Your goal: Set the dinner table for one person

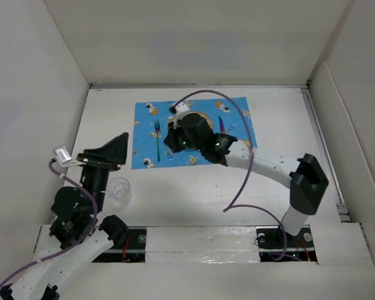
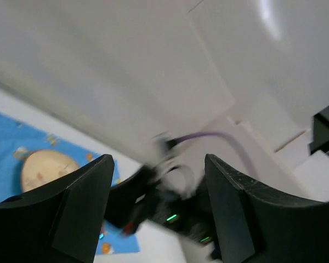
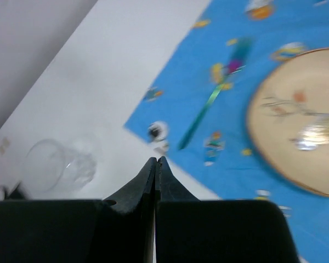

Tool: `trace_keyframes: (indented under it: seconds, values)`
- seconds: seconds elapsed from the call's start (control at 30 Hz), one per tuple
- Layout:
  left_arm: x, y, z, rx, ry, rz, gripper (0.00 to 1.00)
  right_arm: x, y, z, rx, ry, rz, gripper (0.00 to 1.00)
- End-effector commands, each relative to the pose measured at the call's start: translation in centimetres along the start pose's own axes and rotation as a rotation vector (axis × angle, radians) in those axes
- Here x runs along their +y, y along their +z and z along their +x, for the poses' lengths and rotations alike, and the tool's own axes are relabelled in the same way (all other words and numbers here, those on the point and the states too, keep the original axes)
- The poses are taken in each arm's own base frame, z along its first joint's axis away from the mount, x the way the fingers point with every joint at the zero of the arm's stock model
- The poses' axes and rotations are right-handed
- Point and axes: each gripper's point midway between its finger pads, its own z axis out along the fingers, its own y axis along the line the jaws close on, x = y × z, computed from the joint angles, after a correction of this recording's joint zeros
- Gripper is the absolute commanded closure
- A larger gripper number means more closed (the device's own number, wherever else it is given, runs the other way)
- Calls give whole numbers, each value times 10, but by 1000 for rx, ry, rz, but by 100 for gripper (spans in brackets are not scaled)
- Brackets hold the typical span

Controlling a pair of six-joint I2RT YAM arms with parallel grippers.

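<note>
The white dinner table carries a blue astronaut placemat. On the mat lie a beige plate, partly hidden by my right arm, an iridescent green fork to its left and a purple utensil to its right. A clear glass stands on the bare table left of the mat's near edge. My right gripper is shut and empty above the mat's near left part; its view shows the fork, plate and glass. My left gripper is open and empty, raised above the glass.
White wall panels border the table on the left, back and right. My right arm's purple cable loops over the table's middle. The left wrist view shows the plate and my blurred right arm between its fingers.
</note>
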Motion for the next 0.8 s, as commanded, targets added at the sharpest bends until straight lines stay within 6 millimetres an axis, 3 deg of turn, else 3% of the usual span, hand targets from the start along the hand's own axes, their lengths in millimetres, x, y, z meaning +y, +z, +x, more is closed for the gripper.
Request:
trace_keyframes:
  seconds: [0.0, 0.03, 0.07, 0.13, 0.17, 0.2, 0.27, 0.3, 0.37, 0.4, 0.47, 0.53, 0.57, 0.63, 0.67, 0.77]
  values:
    - [-68, -16, -75, -110, -44, 157, 35, 60, 24, 27, 58, -16, -139, 98]
    - [-72, -21, -86, -126, -21, 162, 35, 72, 27, 33, 71, -24, -155, 92]
    - [-81, -28, -102, -155, -30, 180, 35, 97, 26, 33, 71, -42, -179, 75]
    - [-77, -36, -115, -177, -2, 156, 34, 114, 37, 53, 107, -67, -175, 59]
    - [-81, -43, -129, -199, -7, 161, 33, 126, 37, 46, 103, -78, -174, 50]
    - [-77, -48, -132, -203, 3, 149, 33, 139, 44, 68, 143, -100, -179, 48]
    - [-70, -57, -145, -238, 7, 122, 33, 150, 48, 80, 173, -123, -175, 43]
    - [-67, -64, -152, -260, -2, 121, 32, 165, 49, 79, 168, -124, -193, 42]
    - [-65, -71, -156, -271, 2, 122, 32, 168, 61, 100, 210, -129, -192, 42]
    - [-63, -76, -160, -284, -7, 123, 31, 173, 66, 93, 197, -124, -190, 42]
    - [-60, -77, -159, -282, -7, 123, 31, 173, 78, 119, 244, -152, -151, 42]
    - [-57, -78, -156, -268, 5, 112, 31, 176, 86, 116, 234, -146, -140, 43]
    - [-56, -79, -157, -266, 7, 108, 31, 171, 93, 132, 257, -166, -102, 45]
    - [-55, -81, -157, -267, 5, 108, 31, 170, 99, 126, 226, -177, -50, 46]
    - [-53, -84, -157, -270, 9, 109, 31, 160, 104, 135, 219, -207, 28, 46]
    - [-50, -86, -157, -270, 10, 103, 31, 157, 109, 139, 217, -212, 38, 49]
